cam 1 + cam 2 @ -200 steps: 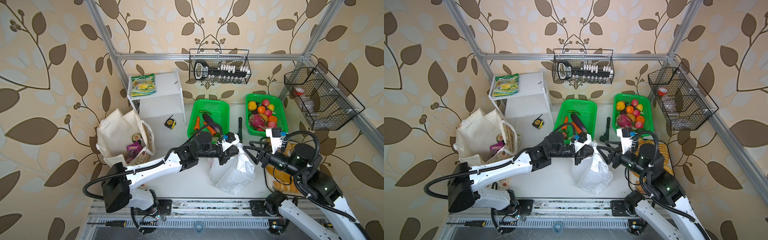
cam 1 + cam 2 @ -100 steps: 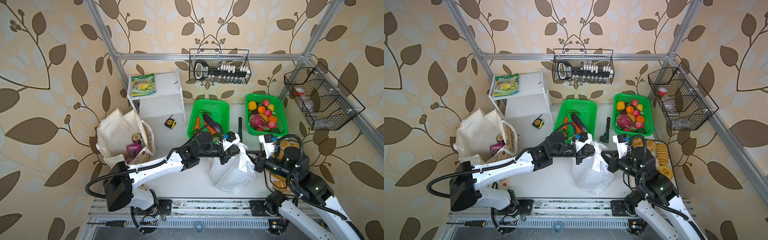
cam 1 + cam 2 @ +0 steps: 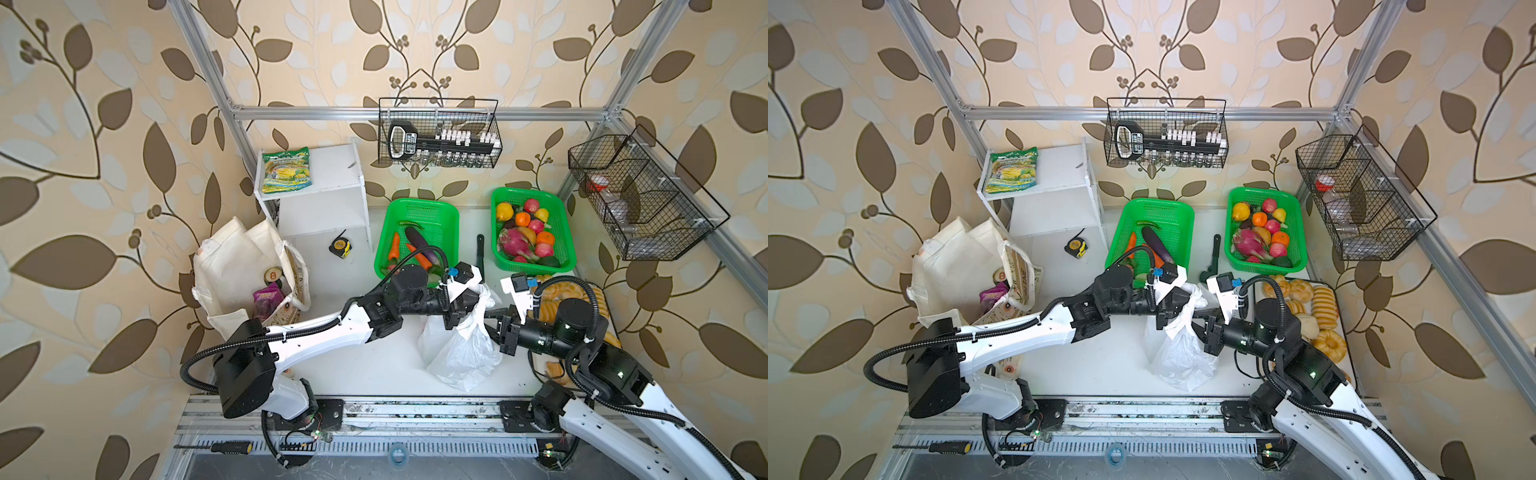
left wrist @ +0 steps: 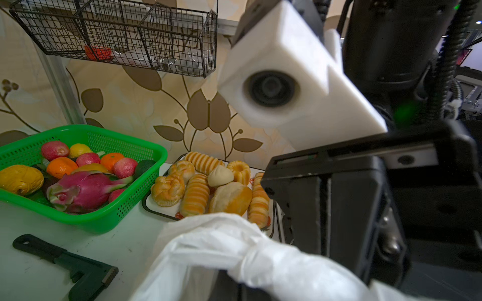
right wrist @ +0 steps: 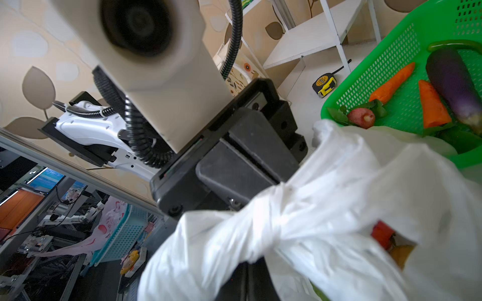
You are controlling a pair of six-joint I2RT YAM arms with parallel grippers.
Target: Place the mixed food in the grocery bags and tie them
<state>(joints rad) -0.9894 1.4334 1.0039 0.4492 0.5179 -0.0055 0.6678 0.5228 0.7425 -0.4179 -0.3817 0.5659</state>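
Closing in from the right, right gripper (image 3: 494,328) has gone from wide open a second ago to fully clamped on a twisted handle of the plastic bag (image 3: 461,357), which sits between the arms. Left gripper (image 3: 459,307) stays clamped tight on the other handle, unmoved. With both handles held, the knot pull looks ready to start. Tote (image 3: 232,270) at the left wall stands open, with pouch (image 3: 266,296) and can (image 3: 273,275) inside, not yet tied.
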